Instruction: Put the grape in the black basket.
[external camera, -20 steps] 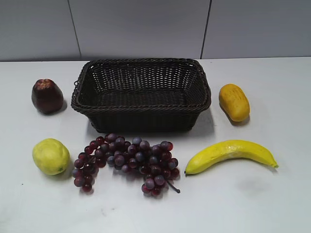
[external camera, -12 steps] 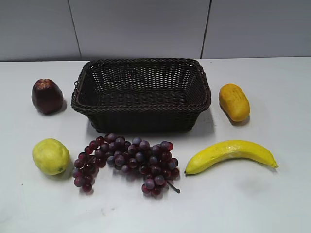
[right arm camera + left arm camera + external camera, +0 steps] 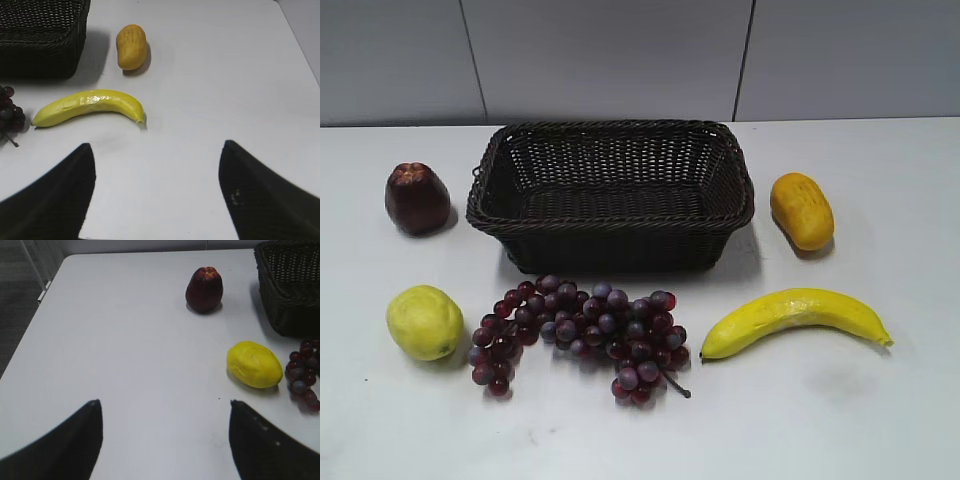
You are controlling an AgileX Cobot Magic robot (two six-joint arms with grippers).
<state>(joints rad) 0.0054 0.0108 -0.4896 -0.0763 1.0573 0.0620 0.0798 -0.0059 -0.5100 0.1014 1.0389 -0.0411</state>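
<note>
On the white table [image 3: 880, 420], in front of the near wall of the black basket [image 3: 610, 190], lies the grape [image 3: 582, 333], a wide bunch of dark red and purple berries with its thin stem pointing to the lower right. The bunch rests apart from the basket, just short of its front side, and nothing touches it. The basket itself is rectangular, woven, with a braided rim, and its inside shows only bare weave.

To the left of the bunch, just beside it, sits a yellow-green fruit [image 3: 424, 321]; behind that, left of the basket, stands a dark red fruit [image 3: 417, 198]. To the right of the bunch lies a banana [image 3: 794, 318], curved, and behind it, right of the basket, an orange-yellow fruit [image 3: 801, 210].

No writing, brand or label can be read on any of these things.

The left gripper [image 3: 165, 440] hangs over bare table well to the left of the yellow-green fruit, its jaws spread wide with nothing between them. The right gripper [image 3: 157, 192] hangs over bare table near the banana, jaws likewise spread and holding nothing. Neither arm shows in the exterior view.
</note>
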